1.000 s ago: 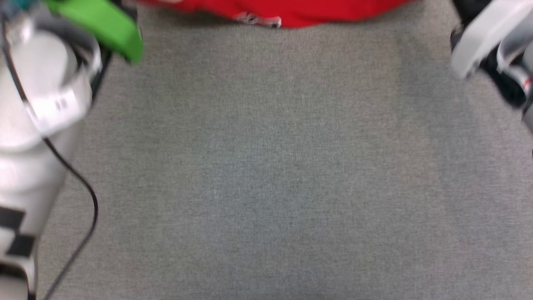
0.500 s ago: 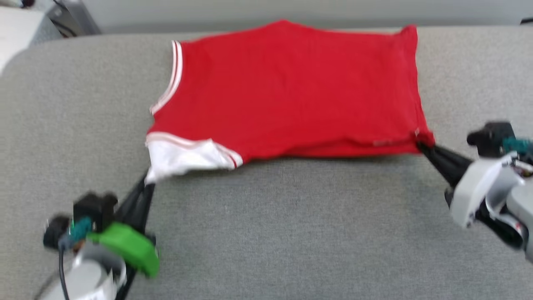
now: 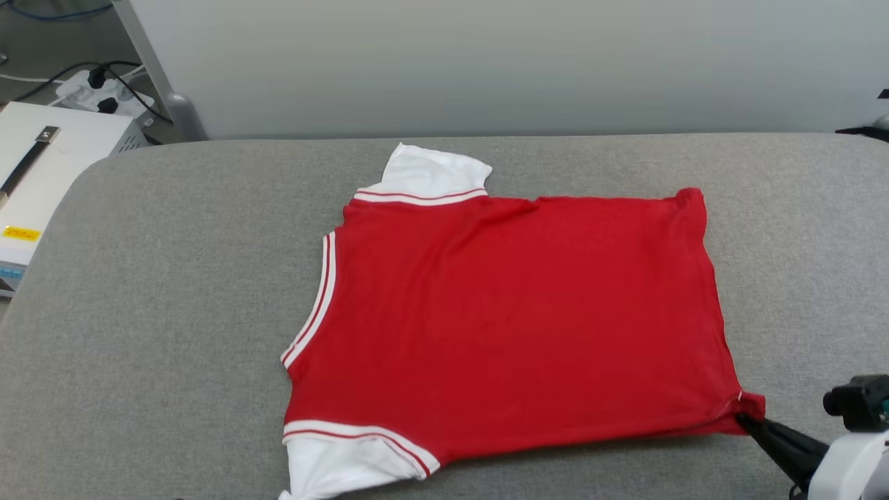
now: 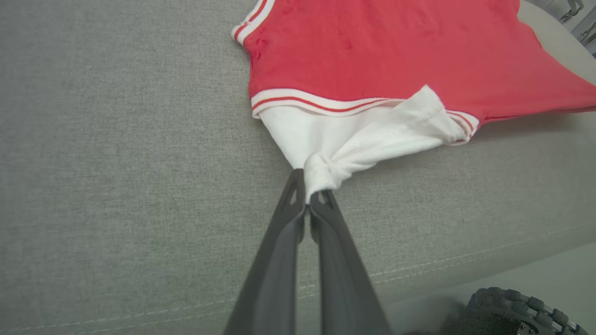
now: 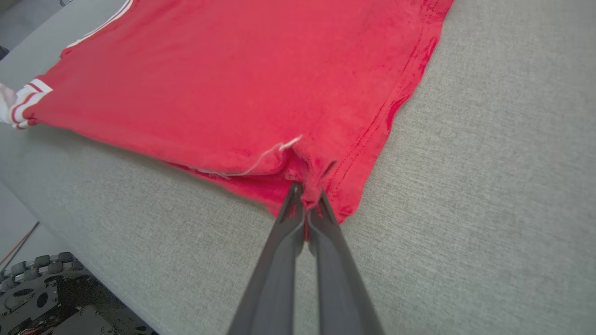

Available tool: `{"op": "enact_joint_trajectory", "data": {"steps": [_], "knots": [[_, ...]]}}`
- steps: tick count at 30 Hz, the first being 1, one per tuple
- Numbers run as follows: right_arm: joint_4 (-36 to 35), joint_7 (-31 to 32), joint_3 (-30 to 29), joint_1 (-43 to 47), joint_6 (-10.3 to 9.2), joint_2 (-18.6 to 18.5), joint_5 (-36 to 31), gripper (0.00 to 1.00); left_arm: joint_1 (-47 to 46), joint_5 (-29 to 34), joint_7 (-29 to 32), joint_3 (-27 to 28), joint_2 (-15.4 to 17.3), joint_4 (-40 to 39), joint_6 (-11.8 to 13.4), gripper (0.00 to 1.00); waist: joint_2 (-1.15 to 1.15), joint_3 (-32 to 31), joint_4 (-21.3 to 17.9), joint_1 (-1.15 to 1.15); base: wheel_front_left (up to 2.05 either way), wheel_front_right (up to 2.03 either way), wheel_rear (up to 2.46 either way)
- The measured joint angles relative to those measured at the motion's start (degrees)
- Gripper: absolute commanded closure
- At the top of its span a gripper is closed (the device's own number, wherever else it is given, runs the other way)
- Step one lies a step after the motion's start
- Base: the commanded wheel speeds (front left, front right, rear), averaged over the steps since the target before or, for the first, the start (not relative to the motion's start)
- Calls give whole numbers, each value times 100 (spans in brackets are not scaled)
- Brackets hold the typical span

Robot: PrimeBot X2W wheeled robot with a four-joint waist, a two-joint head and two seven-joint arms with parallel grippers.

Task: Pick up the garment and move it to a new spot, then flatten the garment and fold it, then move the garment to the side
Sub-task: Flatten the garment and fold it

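The garment (image 3: pixel 514 312), a red T-shirt with white sleeves and striped trim, lies spread flat on the grey padded surface (image 3: pixel 173 292), collar to the left and hem to the right. My left gripper (image 4: pixel 308 195) is shut on the bunched tip of the near white sleeve (image 4: pixel 354 139). My right gripper (image 5: pixel 307 196) is shut on the near corner of the red hem, and in the head view the right gripper (image 3: pixel 749 419) stands at the lower right, at that corner. The far sleeve (image 3: pixel 427 173) lies flat toward the wall.
A white box (image 3: pixel 48 160) and a power strip with cables (image 3: pixel 90 94) stand off the surface's left end. A pale wall (image 3: pixel 486 62) runs behind. The surface's near edge and a black wheel (image 4: pixel 512 311) sit under my left arm.
The head camera has swung up from bare grey surface to the whole garment. Both grippers stay shut on the near sleeve and hem corner, and the shirt looks more spread out.
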Motion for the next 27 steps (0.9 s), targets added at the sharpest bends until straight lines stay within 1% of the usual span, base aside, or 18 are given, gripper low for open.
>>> {"op": "enact_joint_trajectory", "data": {"steps": [2,5,8,12,17,20,22,27], "knots": [[-159,64,-123,327,0,-90,122,100,151,-88,82,-84,1,-40,-49,100,0,-70,34,0,0,0,0],[-336,192,-303,735,0,-176,201,100,236,-100,83,-129,1,-51,-49,100,0,-112,91,0,0,0,0],[-420,254,-539,982,0,-169,222,100,233,-80,59,-152,0,-11,-73,100,0,-113,105,0,0,0,0],[-441,300,-971,1071,0,-91,143,100,35,137,-65,-220,-2,131,-232,100,0,-77,94,0,0,0,0],[-528,386,-1551,1068,0,67,83,100,-973,703,-101,-278,-35,389,-455,100,0,46,97,0,0,0,0],[-577,557,-1806,1028,0,148,-36,100,-1662,881,-53,-319,-115,700,-615,100,0,166,84,1,0,0,0],[-613,693,-1958,909,0,233,-127,100,-2125,1104,-20,-353,-153,980,-731,100,0,265,56,0,0,0,0],[-589,1083,-2183,454,0,419,-298,100,-3087,1204,31,-393,-324,1688,-1090,100,0,540,-26,1,0,0,0]]}}
